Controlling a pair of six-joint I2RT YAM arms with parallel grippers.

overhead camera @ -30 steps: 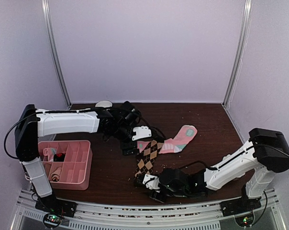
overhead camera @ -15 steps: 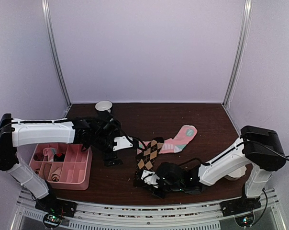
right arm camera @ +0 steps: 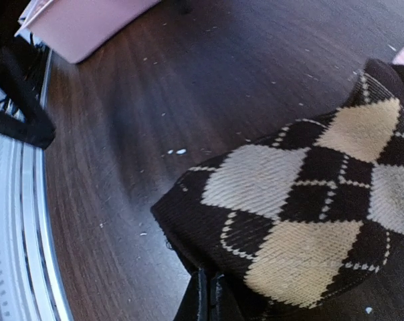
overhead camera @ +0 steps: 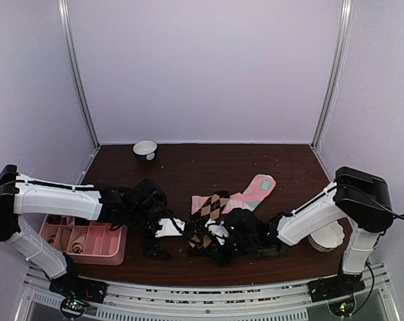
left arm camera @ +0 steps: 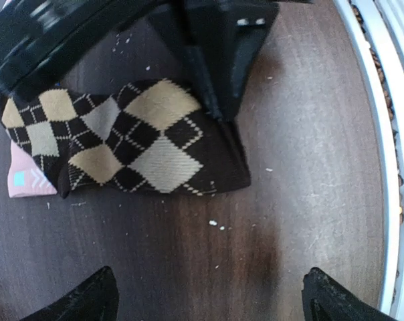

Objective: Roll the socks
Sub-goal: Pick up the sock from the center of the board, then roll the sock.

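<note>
a: position of the argyle sock (overhead camera: 207, 215)?

b: flat on the dark counter (overhead camera: 269, 164), close to the front edge, between the two arms. one end overlapping the pink sock (overhead camera: 253, 192), with a pink corner peeking out beneath it in the left wrist view.

a: and the pink sock itself?

b: mint-green bands across it, stretching away toward the back right.

a: right fingers (right arm camera: 199, 301)?

b: pressed together, pinching the dark hem of the argyle sock at its near end. very low, almost lying along the counter, reaching in from the right.

a: left fingers (left arm camera: 85, 299)?

b: spread wide, holding nothing. hovering above bare wood just beside the argyle sock, not touching it.

a: anything else around?

b: pink tray (overhead camera: 95, 242) at the front left, partly under the left arm, with small items in its compartments, too small to tell apart. small white bowl (overhead camera: 145, 148) at the back left, well apart from both socks. pale crumbs (left arm camera: 214, 223) scattered over the wood.
</note>
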